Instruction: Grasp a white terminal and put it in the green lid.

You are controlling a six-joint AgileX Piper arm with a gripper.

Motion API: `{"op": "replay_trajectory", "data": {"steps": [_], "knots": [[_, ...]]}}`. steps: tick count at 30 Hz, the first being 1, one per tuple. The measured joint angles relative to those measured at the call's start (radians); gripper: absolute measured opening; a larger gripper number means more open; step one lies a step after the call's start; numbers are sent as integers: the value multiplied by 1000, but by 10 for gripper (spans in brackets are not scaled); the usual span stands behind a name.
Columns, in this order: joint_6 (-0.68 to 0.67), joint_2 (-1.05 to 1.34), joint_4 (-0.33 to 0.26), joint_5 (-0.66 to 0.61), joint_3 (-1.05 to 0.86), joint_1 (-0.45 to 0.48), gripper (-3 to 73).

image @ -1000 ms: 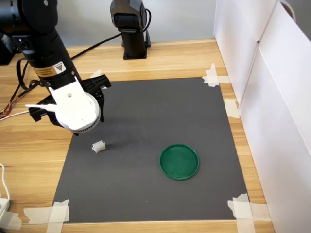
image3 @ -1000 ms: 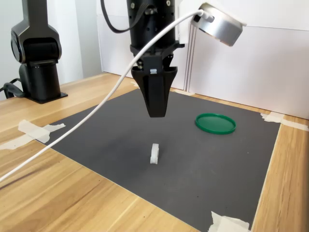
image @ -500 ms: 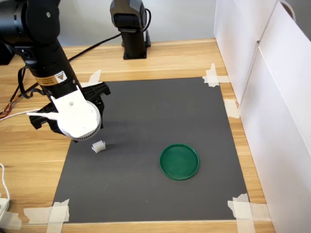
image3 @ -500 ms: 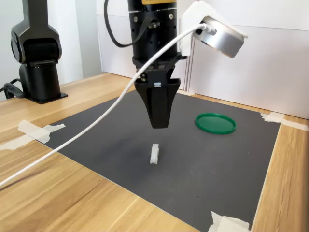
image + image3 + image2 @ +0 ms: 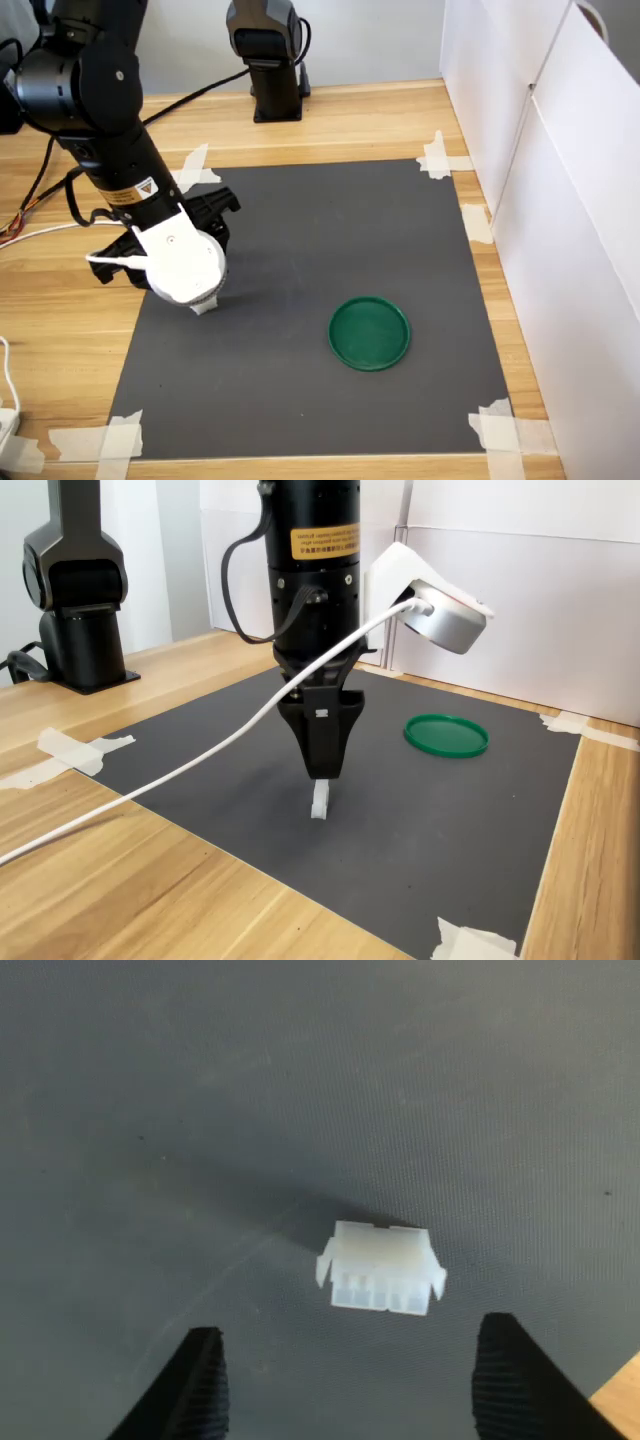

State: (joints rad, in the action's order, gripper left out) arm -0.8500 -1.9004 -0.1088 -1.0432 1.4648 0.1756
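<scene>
In the first exterior view the wrist camera housing [image 5: 183, 266] covers nearly all of the white terminal [image 5: 205, 306] and hides the gripper's fingertips; in the wrist view both fingers [image 5: 198, 1390] are cut off at the frame's edge.

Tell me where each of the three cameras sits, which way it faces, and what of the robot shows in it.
First exterior view: high above the mat, looking down; shows arm and gripper, green lid.
Second exterior view: low at the table's edge, looking across the black mat; shows the arm's lower part.
Wrist view: on the arm, looking down; shows two dark fingertips.
All three share the white terminal, mostly hidden in the first exterior view.
</scene>
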Motion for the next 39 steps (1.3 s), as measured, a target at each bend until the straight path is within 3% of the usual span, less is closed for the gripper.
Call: {"op": "replay_trajectory", "data": {"steps": [7,39], "knots": [[-3,-4,19,59,-11,-1,607],[-7,-85,17,74,-15,-1,604]]}}
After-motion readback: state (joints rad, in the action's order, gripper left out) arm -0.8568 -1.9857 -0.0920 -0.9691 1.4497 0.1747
